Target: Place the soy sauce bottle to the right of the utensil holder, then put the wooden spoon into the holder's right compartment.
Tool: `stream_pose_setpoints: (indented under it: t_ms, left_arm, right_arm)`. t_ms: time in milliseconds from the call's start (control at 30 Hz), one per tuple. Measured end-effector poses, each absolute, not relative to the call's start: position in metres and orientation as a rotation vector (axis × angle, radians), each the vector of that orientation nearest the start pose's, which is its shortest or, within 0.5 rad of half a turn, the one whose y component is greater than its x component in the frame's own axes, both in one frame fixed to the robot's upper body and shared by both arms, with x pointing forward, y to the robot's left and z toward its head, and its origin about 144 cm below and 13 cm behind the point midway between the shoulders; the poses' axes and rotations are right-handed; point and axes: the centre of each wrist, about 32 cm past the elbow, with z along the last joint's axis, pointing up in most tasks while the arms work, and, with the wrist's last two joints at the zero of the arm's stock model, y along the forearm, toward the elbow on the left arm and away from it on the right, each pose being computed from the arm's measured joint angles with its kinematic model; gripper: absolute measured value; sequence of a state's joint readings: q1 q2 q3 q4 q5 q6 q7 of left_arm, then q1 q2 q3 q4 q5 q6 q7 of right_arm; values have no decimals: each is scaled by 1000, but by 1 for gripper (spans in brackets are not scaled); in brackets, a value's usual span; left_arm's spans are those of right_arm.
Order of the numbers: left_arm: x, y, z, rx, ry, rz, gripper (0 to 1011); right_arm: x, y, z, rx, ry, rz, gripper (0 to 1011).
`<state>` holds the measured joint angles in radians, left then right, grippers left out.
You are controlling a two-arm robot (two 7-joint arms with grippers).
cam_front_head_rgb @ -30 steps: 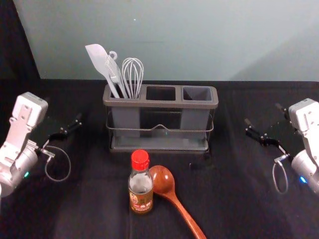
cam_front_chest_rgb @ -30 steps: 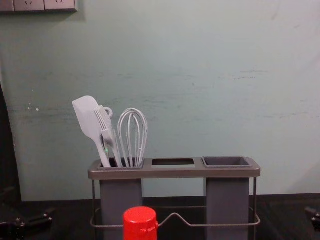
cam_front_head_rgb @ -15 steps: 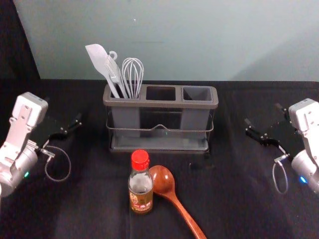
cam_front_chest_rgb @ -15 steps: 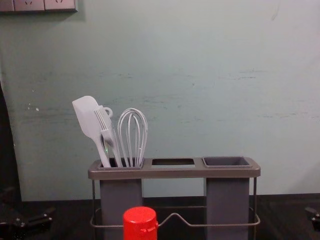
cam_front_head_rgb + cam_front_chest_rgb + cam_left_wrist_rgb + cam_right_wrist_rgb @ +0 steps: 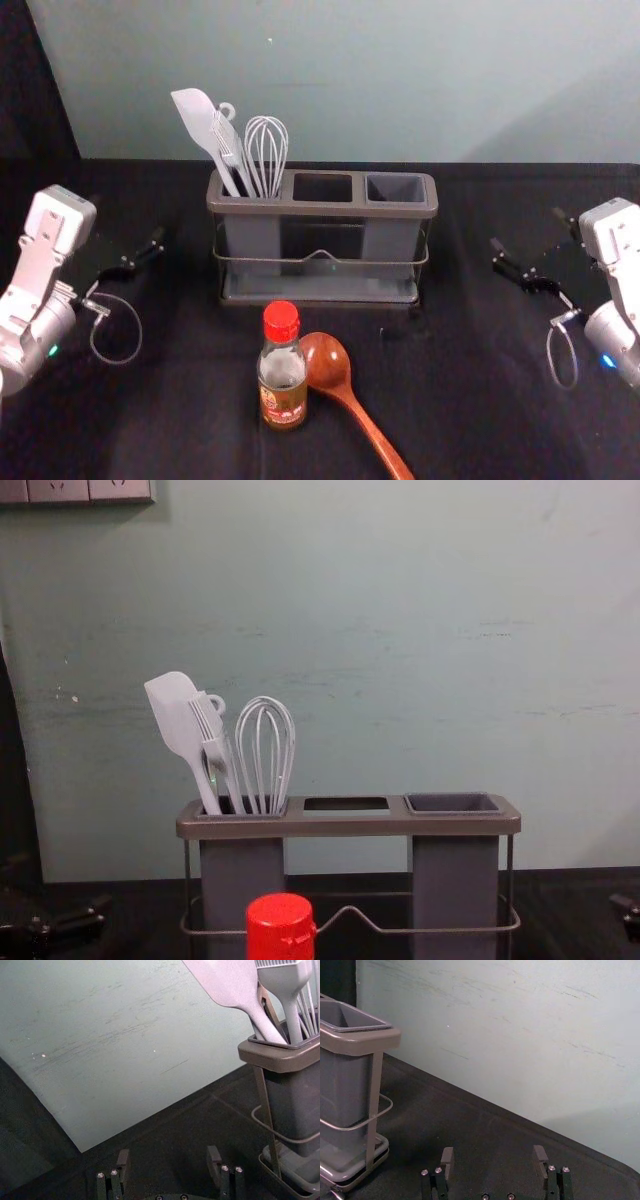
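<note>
The soy sauce bottle (image 5: 282, 372), red-capped, stands upright in front of the utensil holder (image 5: 322, 208). Just right of the bottle lies the wooden spoon (image 5: 331, 371), bowl toward the holder, handle running to the front right. White utensils (image 5: 262, 158) fill the holder's left compartment; its right compartment (image 5: 395, 187) holds nothing visible. My left gripper (image 5: 128, 250) hangs left of the holder, open and empty, as the left wrist view shows with the gripper (image 5: 168, 1157). My right gripper (image 5: 532, 246) is to the holder's right; in the right wrist view the gripper (image 5: 493, 1152) is open and empty.
A dark cloth (image 5: 469, 400) covers the table, and a pale wall (image 5: 400, 80) rises behind the holder. A dark curtain (image 5: 30, 90) hangs at the back left. Wall sockets (image 5: 75, 490) show high on the left in the chest view.
</note>
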<state>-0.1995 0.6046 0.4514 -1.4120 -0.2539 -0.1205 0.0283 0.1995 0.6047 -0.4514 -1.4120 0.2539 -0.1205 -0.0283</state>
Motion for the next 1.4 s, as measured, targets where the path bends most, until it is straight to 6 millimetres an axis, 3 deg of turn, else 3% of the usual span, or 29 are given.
stream_pose_setpoints:
  t_ms: [433,1167,1400]
  left_arm:
    - [489,310,1140,304,-285,1248,1000]
    - [489,310,1140,304,-285,1248,1000]
    - [489,310,1140,305,-285,1248,1000]
  right_arm:
    - [485,-310,1141,-306,-293,-1247,1004]
    - [407,-282,1144,-284,-298,-1197,1004]
    - [388,-262,1146,-204,-260,-1138,1004]
